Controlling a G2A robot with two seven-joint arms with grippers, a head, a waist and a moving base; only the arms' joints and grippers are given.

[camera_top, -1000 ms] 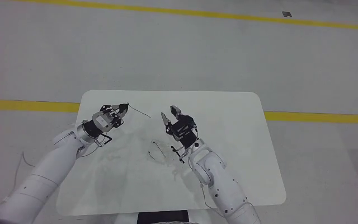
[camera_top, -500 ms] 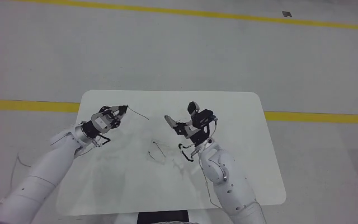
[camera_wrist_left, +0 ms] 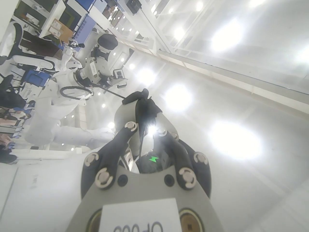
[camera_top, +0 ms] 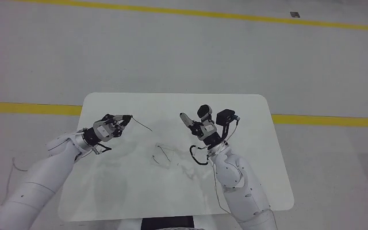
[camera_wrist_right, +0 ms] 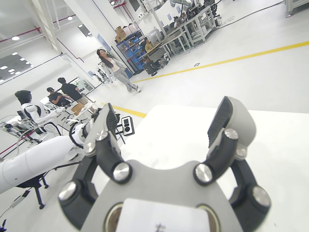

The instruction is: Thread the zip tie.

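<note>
A thin black zip tie (camera_top: pixel 142 125) sticks out over the white table (camera_top: pixel 247 106) from my left gripper (camera_top: pixel 121 120), which is shut on one end of it at the table's left side. In the left wrist view the tie (camera_wrist_left: pixel 113 93) juts from the closed fingertips (camera_wrist_left: pixel 138 97) toward the other arm. My right gripper (camera_top: pixel 194 117) is held above the table's middle, open and empty, its fingers tilted upward. In the right wrist view its ribbed pads (camera_wrist_right: pixel 218 118) stand wide apart, and the tie (camera_wrist_right: pixel 122 138) shows beyond one finger.
Thin dark curved lines (camera_top: pixel 163 154) lie on the table between the arms; I cannot tell whether they are another tie or shadow. A black cable (camera_top: pixel 198 156) loops at the right wrist. Yellow floor lines (camera_top: pixel 322 119) run behind the table.
The right gripper has swung right and turned its fingers upward, opening wide. The left gripper has shifted slightly left and nearer, still holding the tie.
</note>
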